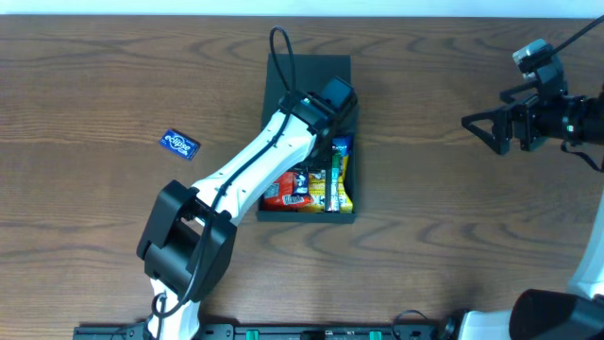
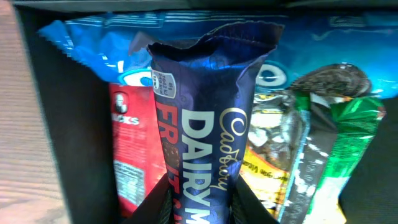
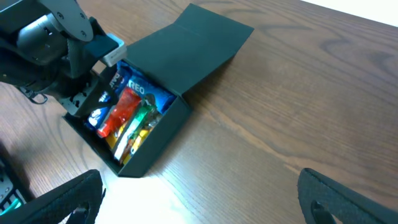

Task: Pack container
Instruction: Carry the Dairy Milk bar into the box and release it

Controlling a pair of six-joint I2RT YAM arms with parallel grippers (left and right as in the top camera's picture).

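Left gripper, clamped on a Cadbury Dairy Milk bar, reaches inside the open container at mid-table (several snacks already packed); one blue packet lies outside; right gripper spread wide.

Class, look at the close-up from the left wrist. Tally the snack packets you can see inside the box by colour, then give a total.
light blue packet: 1
red packet: 1
dark blue Cadbury packet: 1
yellow packet: 1
green packet: 1
Total: 5 packets visible in the container
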